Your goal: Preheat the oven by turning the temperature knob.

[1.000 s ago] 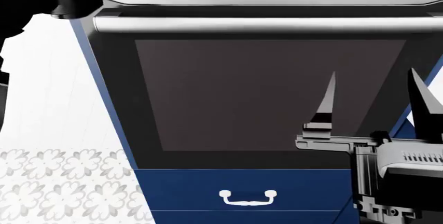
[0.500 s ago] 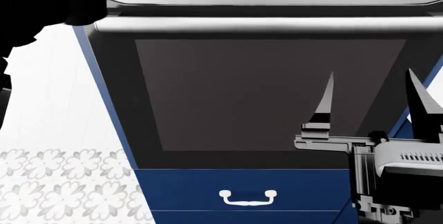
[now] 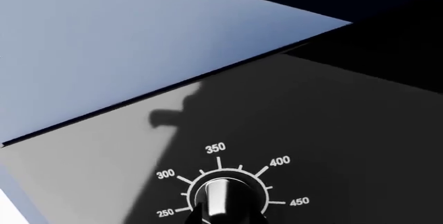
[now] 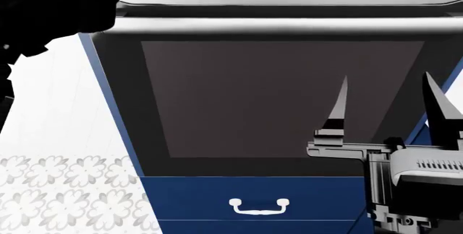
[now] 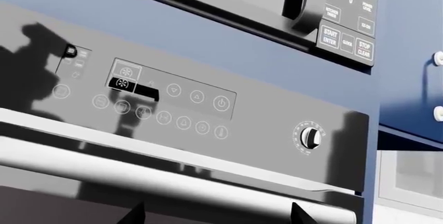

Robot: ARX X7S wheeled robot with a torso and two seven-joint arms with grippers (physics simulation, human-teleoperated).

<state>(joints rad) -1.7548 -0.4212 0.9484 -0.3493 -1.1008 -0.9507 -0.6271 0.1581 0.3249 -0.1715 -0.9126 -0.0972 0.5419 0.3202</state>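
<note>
Moved: left arm (image 4: 43, 6) spread further over the frame's upper left; right gripper (image 4: 387, 109) barely shifted.
Knob: temperature knob (image 3: 225, 203) sat at the bottom edge of the left wrist view, on the oven (image 4: 282, 98) panel.
Jaws: right wide open, empty; left unseen (cannot tell).
Advice: centre on the knob, grip squarely, rotate slowly.

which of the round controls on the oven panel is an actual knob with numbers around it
The knob at the panel's far end from the display, ringed by temperature numbers; the other circles are flat touch icons.
</note>
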